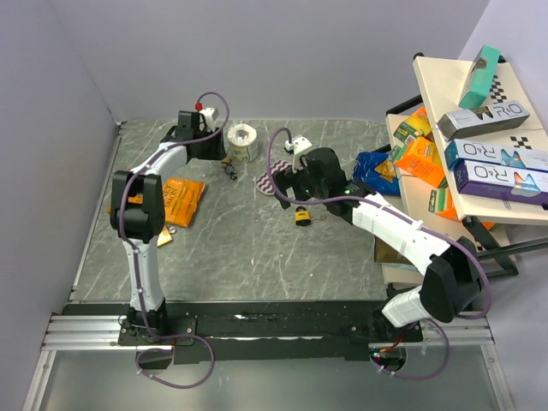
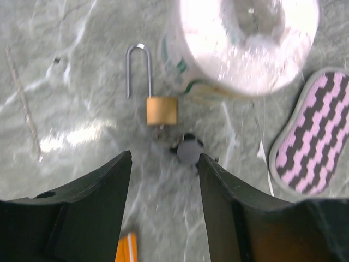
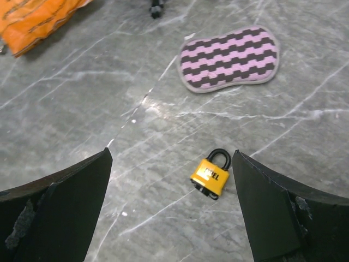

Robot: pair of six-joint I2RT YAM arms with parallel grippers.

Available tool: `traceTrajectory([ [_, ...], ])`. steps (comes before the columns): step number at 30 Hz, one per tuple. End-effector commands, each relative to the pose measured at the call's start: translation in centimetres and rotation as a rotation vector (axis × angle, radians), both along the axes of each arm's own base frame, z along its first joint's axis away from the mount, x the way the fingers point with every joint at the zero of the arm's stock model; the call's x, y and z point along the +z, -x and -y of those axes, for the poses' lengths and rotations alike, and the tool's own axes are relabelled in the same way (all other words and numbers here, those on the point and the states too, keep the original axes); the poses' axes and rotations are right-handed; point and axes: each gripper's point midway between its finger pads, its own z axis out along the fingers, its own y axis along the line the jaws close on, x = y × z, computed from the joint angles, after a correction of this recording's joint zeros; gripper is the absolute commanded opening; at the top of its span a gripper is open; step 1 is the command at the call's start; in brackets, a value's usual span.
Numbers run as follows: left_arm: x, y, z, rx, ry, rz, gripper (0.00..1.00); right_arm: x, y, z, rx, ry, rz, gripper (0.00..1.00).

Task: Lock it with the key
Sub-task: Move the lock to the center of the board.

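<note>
A small brass padlock point(image 2: 161, 111) lies on the marble table next to a tape roll, its long steel shackle raised with one leg free. A key with a dark round head point(image 2: 188, 150) sticks out at the padlock's base. My left gripper point(image 2: 165, 158) hovers just short of it, open about halfway and holding nothing; the key head sits by the right fingertip point(image 2: 204, 162). In the top view this gripper point(image 1: 224, 160) is at the back of the table. A yellow padlock point(image 3: 211, 176) with a black shackle lies under my wide-open right gripper point(image 3: 172, 154), close to its right finger.
A white tape roll point(image 2: 248, 41) stands right behind the brass padlock. A pink-and-black striped pad point(image 3: 229, 58) lies between the two locks. An orange packet point(image 1: 180, 201) lies at the left. Boxes and snack bags crowd a rack point(image 1: 462, 184) off the table's right edge.
</note>
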Motion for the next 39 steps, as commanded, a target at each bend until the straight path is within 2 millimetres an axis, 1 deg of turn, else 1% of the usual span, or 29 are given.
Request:
traceTrajectory([
  [1, 0.4, -3.2, 0.8, 0.005, -0.017, 0.083, 0.57, 3.2, 1.8, -0.6, 0.083, -0.059, 0.026, 1.00],
  [3, -0.4, -3.5, 1.1, 0.007, -0.026, 0.068, 0.57, 4.1, 2.1, -0.6, 0.089, -0.076, 0.030, 1.00],
  [5, -1.4, -4.0, 1.4, 0.011, -0.034, 0.058, 0.56, 4.5, 2.3, -0.5, 0.087, -0.075, 0.031, 1.00],
  [8, -2.5, -4.4, 1.5, 0.020, -0.057, 0.049, 0.54, 4.3, 2.4, -0.2, 0.080, -0.069, 0.029, 1.00],
  [9, -3.1, -4.5, 1.5, 0.019, -0.065, 0.041, 0.53, 4.2, 2.4, -0.2, 0.077, -0.068, 0.030, 1.00],
  [11, -3.6, -4.6, 1.5, 0.021, -0.082, 0.039, 0.53, 4.0, 2.4, 0.0, 0.073, -0.063, 0.028, 1.00],
  [12, -3.7, -5.0, 1.4, 0.025, -0.096, 0.044, 0.53, 3.9, 2.5, 0.0, 0.072, -0.061, 0.027, 1.00],
  [13, -4.1, -4.7, 1.5, 0.023, -0.103, 0.024, 0.53, 3.8, 2.4, 0.1, 0.069, -0.060, 0.027, 1.00],
  [18, -5.1, -4.9, 1.7, 0.016, -0.127, -0.009, 0.55, 3.8, 2.1, 0.2, 0.058, -0.057, 0.032, 1.00],
  [20, -5.8, -4.4, 2.1, 0.004, -0.140, -0.041, 0.54, 4.1, 1.9, 0.2, 0.053, -0.055, 0.041, 1.00],
  [21, -6.2, -4.2, 2.1, 0.003, -0.148, -0.050, 0.53, 4.1, 1.9, 0.3, 0.046, -0.052, 0.042, 1.00],
  [22, -6.2, -4.0, 2.2, -0.001, -0.147, -0.054, 0.48, 4.2, 1.8, 0.4, 0.043, -0.050, 0.047, 1.00],
  [23, -6.2, -3.8, 2.1, 0.000, -0.149, -0.056, 0.46, 4.3, 1.7, 0.4, 0.042, -0.049, 0.051, 1.00],
  [24, -6.3, -2.7, 1.8, 0.007, -0.152, -0.073, 0.42, 4.4, 1.7, 0.6, 0.037, -0.048, 0.055, 1.00],
  [25, -6.2, -2.4, 1.7, 0.009, -0.151, -0.076, 0.39, 4.4, 1.6, 0.7, 0.034, -0.045, 0.057, 1.00],
  [26, -6.0, -1.9, 1.7, 0.012, -0.148, -0.080, 0.38, 4.5, 1.6, 0.8, 0.032, -0.046, 0.058, 1.00],
  [27, -5.5, -1.0, 1.6, 0.021, -0.136, -0.083, 0.38, 4.4, 1.6, 0.9, 0.031, -0.045, 0.057, 1.00],
  [29, -4.9, 0.1, 1.8, 0.023, -0.111, -0.091, 0.34, 4.3, 1.7, 0.8, 0.034, -0.046, 0.054, 1.00],
  [30, -4.3, 1.3, 1.9, 0.033, -0.093, -0.102, 0.33, 4.4, 1.7, 0.7, 0.037, -0.049, 0.055, 1.00],
  [32, -4.1, 2.9, 2.8, 0.027, -0.083, -0.119, 0.27, 4.3, 1.7, 0.7, 0.039, -0.054, 0.050, 1.00],
  [33, -3.7, 4.4, 3.0, 0.034, -0.071, -0.135, 0.24, 4.4, 1.7, 0.7, 0.039, -0.058, 0.051, 1.00],
  [34, -3.5, 5.4, 4.1, 0.023, -0.071, -0.136, 0.20, 4.4, 1.8, 0.6, 0.042, -0.060, 0.048, 1.00],
  [35, -3.4, 6.1, 4.2, 0.034, -0.080, -0.136, 0.20, 4.3, 1.9, 0.5, 0.047, -0.062, 0.046, 1.00],
  [36, -3.2, 7.5, 4.5, 0.044, -0.077, -0.144, 0.18, 4.4, 1.9, 0.5, 0.045, -0.063, 0.045, 1.00],
  [37, -3.0, 8.4, 5.4, 0.036, -0.086, -0.139, 0.17, 4.4, 2.0, 0.5, 0.049, -0.064, 0.044, 1.00],
  [39, -3.5, 10.2, 5.4, 0.065, -0.094, -0.165, 0.17, 4.4, 2.0, 0.6, 0.049, -0.066, 0.045, 1.00],
])
